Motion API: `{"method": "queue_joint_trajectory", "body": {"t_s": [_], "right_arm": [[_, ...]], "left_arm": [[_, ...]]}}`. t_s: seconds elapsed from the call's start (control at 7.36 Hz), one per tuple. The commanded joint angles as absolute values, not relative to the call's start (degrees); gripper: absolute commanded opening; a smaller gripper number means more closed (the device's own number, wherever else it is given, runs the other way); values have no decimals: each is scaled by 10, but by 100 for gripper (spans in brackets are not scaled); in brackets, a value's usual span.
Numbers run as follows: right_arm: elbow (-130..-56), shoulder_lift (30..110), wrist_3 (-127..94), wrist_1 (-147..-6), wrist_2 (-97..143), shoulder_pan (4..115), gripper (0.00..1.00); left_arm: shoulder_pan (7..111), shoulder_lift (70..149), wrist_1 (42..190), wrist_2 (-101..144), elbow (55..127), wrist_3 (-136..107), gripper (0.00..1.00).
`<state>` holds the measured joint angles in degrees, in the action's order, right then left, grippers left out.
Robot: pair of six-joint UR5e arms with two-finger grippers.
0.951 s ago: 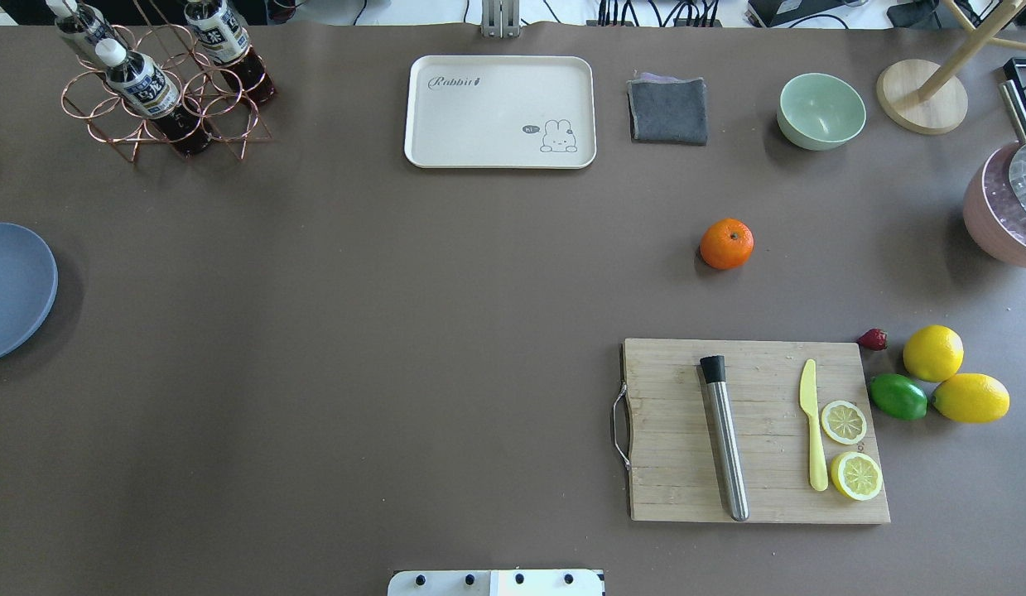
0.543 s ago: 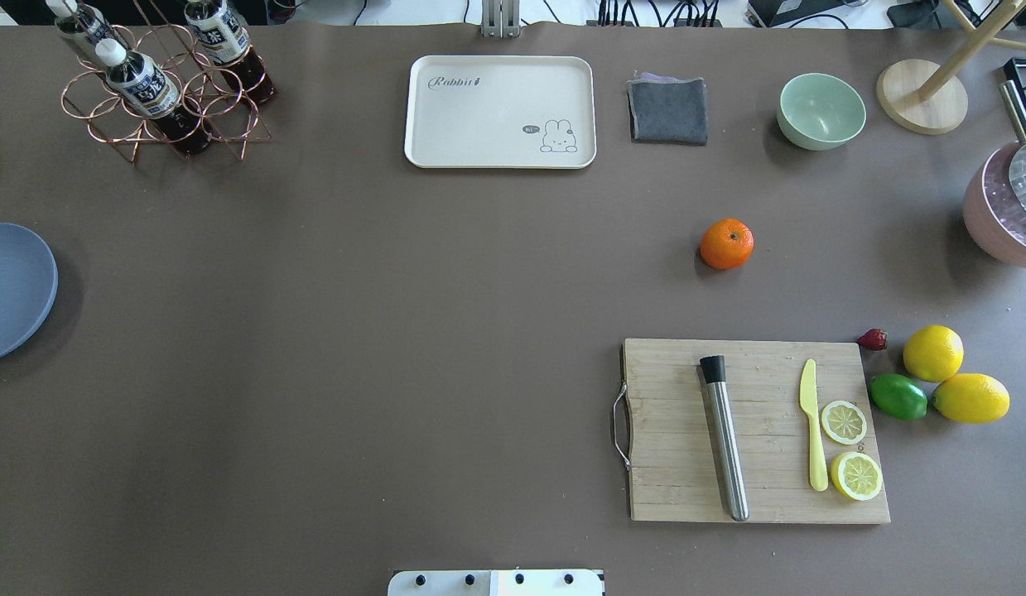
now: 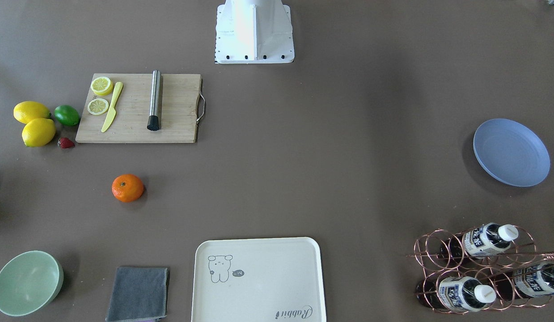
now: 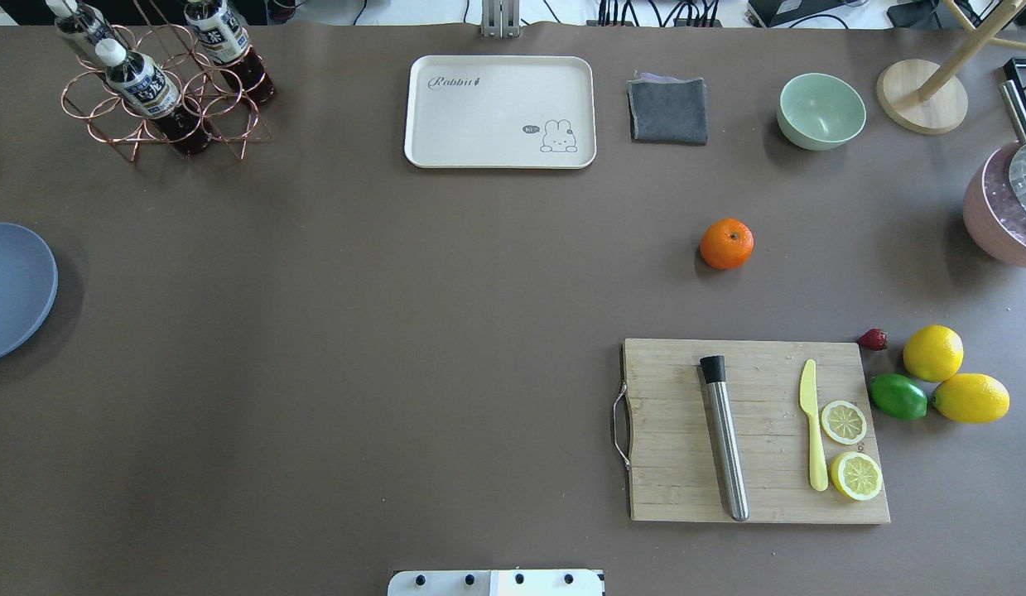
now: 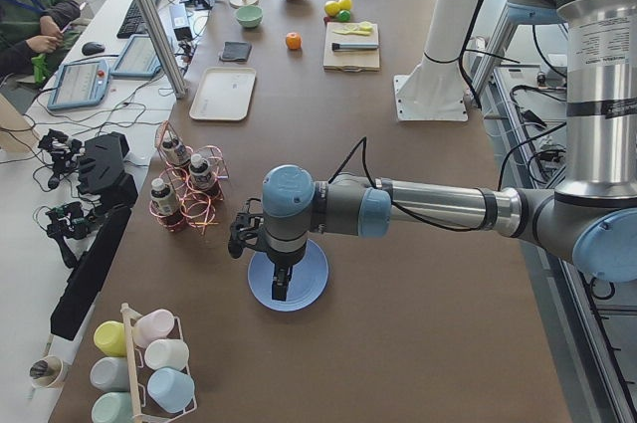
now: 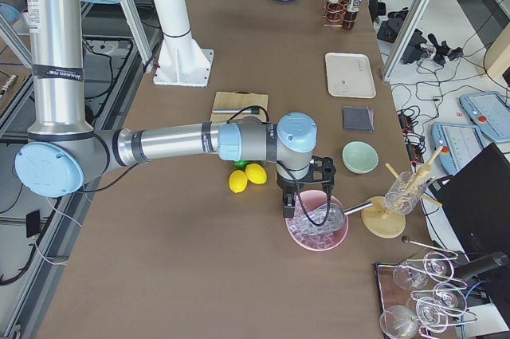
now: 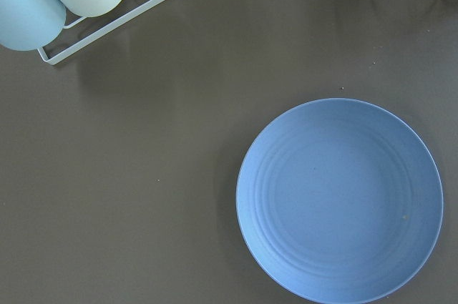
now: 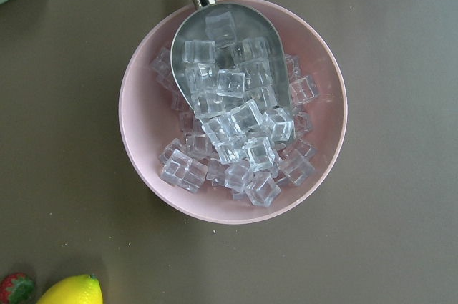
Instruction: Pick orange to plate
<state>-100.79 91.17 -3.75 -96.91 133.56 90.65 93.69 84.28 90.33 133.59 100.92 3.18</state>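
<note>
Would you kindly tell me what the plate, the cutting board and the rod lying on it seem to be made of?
Plate: matte blue, no glare, probably plastic or fibre composite.
Cutting board: pale wood, perhaps bamboo, showing strip grain.
Rod: brushed metal, likely steel, by its sheen; black cap.

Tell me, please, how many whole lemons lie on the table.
2. The far lemon and the near lemon lie together right of the cutting board, beside the lime. The sliced halves on the board are not counted; none seems hidden.
</note>
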Motion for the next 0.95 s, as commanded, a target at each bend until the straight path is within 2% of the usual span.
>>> {"method": "queue_joint_trajectory", "body": {"t_s": [0.0,0.68,0.81], "right_arm": [[-1006,912,-38,-969,1336,906,100],[-1017,911,-39,-969,1338,905,100],[-1017,909,-40,-969,1339,904,100]], "left_arm": [[937,848,903,1336,1007,32,98],[937,877,909,1367,1006,29,98],[935,880,945,1360,984,20,98]]}}
